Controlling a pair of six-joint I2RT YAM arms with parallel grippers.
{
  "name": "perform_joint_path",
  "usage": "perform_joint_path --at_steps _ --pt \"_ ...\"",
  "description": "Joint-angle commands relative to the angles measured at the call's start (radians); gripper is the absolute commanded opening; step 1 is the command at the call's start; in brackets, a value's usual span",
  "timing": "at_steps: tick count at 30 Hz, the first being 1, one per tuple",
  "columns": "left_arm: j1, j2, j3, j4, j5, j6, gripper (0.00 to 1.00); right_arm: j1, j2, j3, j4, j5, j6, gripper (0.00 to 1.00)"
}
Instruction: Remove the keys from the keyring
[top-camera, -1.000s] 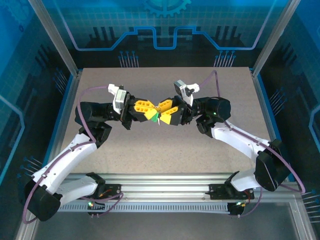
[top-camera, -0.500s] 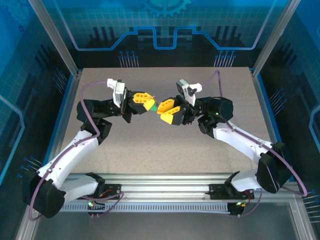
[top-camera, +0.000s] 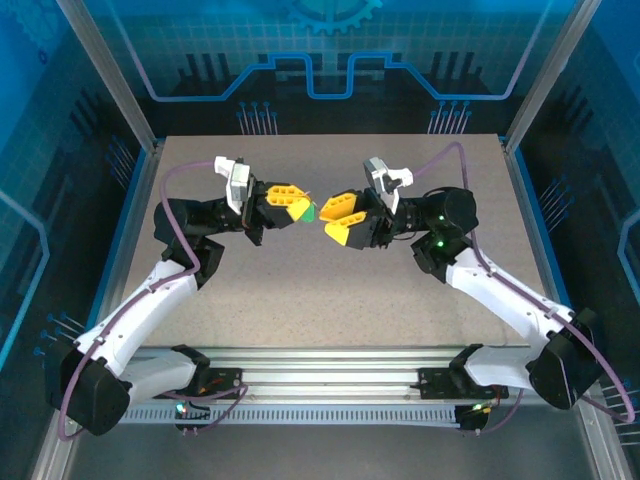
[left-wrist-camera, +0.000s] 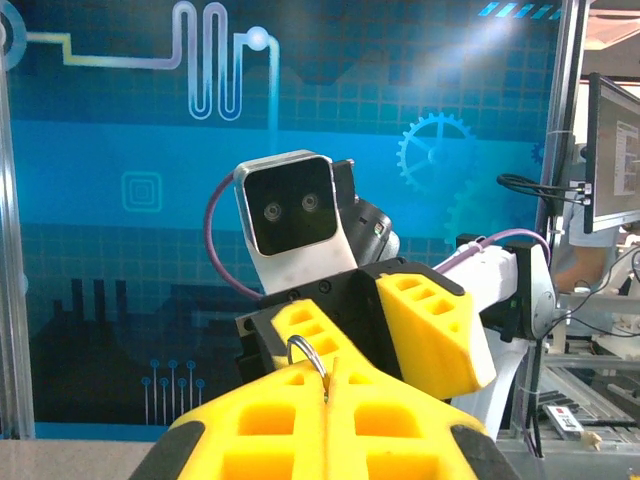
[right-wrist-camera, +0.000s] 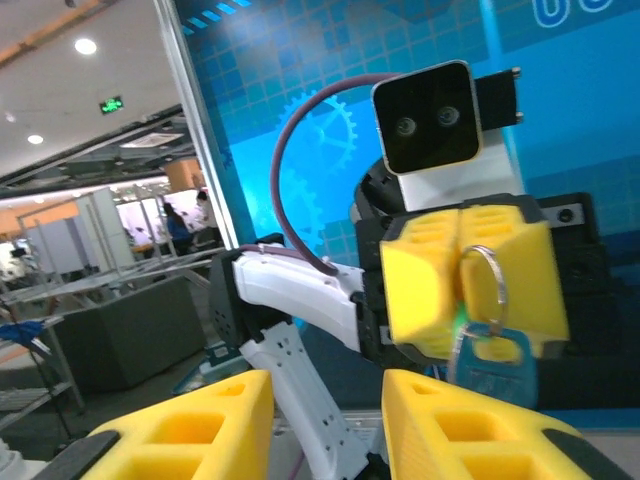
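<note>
Inventory of the cell as I see it from the remote station:

1. Left gripper (top-camera: 298, 208): above the table, left of centre in the overhead view and pointing right. I see its yellow fingers (left-wrist-camera: 400, 430) pressed together, with the keyring pinched in the seam between them.

2. Keyring (right-wrist-camera: 487, 270): a thin metal loop. In the right wrist view it stands out of the closed left fingers, right of centre in the frame. In the left wrist view I see its top arc poking up from the seam at the lower middle.

3. Blue key (right-wrist-camera: 490, 368): it hangs from the keyring just below the left fingers, with its flat head facing the right wrist camera.

4. Green key (top-camera: 306, 212): a small green piece at the tip of the left fingers in the overhead view. I cannot tell how it sits on the ring.

5. Right gripper (top-camera: 326, 224): right of centre in the overhead view, facing the left gripper and near it but apart. Its jaws stand spread and I see nothing between them.

6. Table (top-camera: 330, 300): a tan surface below both grippers.
</note>
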Motion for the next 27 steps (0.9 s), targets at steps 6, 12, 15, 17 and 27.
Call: perform_joint_path --at_steps 6,12,15,17,27 --pt "0.004 0.024 0.04 0.108 0.084 -0.113 0.0 -0.039 0.033 0.016 0.14 -0.037 0.097 0.51" --pt "-0.007 0.044 0.053 0.166 0.108 -0.166 0.0 -0.021 0.138 0.074 0.348 -0.103 0.303 0.54" --pt "-0.011 0.055 0.062 0.192 0.114 -0.188 0.0 -0.017 0.142 0.077 0.308 -0.097 0.285 0.54" --pt "-0.012 0.062 0.066 0.212 0.118 -0.204 0.0 -0.014 0.136 0.079 0.262 -0.092 0.258 0.54" --pt "-0.013 0.074 0.065 0.224 0.124 -0.203 0.0 0.021 0.208 0.151 0.44 -0.163 0.455 0.34"
